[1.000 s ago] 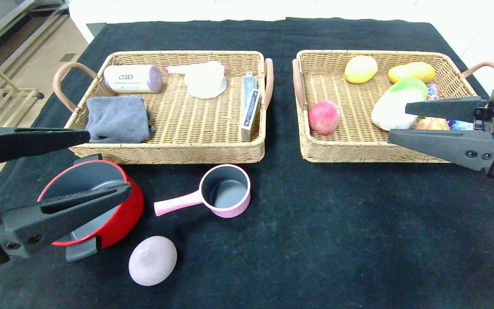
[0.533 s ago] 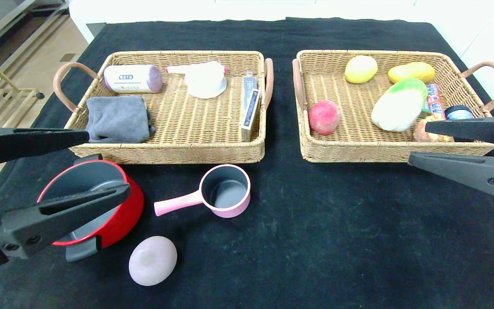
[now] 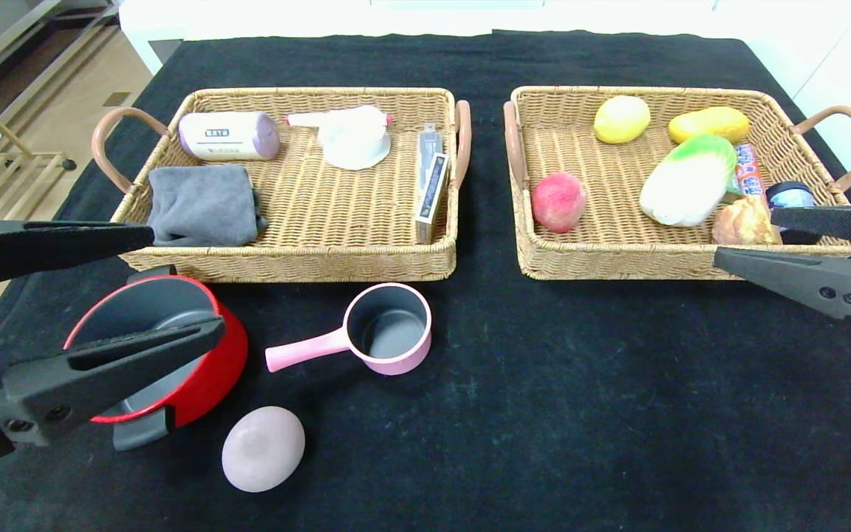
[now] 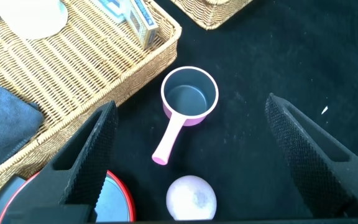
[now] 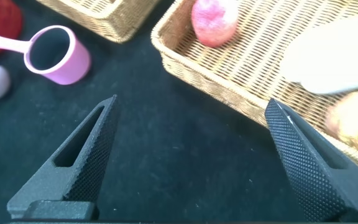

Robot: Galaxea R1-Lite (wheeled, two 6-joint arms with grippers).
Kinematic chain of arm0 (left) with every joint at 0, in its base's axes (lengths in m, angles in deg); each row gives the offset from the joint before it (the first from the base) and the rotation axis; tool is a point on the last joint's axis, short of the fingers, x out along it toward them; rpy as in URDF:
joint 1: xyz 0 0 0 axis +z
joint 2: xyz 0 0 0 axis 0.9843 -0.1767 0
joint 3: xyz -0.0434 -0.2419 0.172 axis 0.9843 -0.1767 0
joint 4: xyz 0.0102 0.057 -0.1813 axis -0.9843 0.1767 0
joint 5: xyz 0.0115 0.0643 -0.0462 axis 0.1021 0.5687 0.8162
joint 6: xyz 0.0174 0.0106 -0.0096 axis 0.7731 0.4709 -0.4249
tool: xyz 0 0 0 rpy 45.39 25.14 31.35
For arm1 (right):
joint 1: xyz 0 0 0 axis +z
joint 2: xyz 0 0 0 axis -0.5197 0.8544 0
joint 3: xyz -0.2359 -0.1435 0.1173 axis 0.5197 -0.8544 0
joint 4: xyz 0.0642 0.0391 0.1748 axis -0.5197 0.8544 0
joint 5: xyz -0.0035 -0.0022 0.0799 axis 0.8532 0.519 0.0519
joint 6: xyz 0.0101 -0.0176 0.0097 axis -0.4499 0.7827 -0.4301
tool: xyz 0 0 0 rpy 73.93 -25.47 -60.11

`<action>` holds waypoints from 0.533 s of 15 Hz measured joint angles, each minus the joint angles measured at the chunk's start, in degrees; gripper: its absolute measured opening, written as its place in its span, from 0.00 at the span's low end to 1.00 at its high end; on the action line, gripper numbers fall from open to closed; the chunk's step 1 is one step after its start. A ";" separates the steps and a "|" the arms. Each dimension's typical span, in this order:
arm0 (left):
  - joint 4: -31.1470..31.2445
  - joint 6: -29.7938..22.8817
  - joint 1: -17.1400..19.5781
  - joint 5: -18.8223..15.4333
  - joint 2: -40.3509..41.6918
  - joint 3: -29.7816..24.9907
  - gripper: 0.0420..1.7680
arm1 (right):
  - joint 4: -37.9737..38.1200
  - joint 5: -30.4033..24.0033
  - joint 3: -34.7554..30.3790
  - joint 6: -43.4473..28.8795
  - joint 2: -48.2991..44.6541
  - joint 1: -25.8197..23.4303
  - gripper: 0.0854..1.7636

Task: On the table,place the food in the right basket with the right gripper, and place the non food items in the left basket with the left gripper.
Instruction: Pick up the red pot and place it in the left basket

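Note:
The red pot, the pink saucepan and the lilac egg-shaped lump stand on the black table. My left gripper is open and empty, hovering over the pot; its wrist view shows the saucepan and the lump between the jaws. The card box lies in the left basket. The cabbage and the bun lie in the right basket. My right gripper is open and empty at that basket's near right corner.
The left basket also holds a grey cloth, a lilac cylinder and a white item. The right basket also holds a red peach, two yellow fruits and a packet.
My right gripper has drawn back out of the right basket toward its near right corner, open, leaving the bun uncovered in the basket. The left arm has not moved.

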 joint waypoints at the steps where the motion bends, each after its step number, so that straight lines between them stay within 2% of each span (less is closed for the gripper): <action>1: -0.02 0.00 0.00 0.02 0.00 0.00 0.97 | 0.00 0.11 -0.09 0.00 -0.04 0.09 0.96; 8: 0.52 -0.24 0.04 0.52 -0.24 0.68 0.97 | 0.00 -0.09 -0.77 0.10 -0.72 0.26 0.96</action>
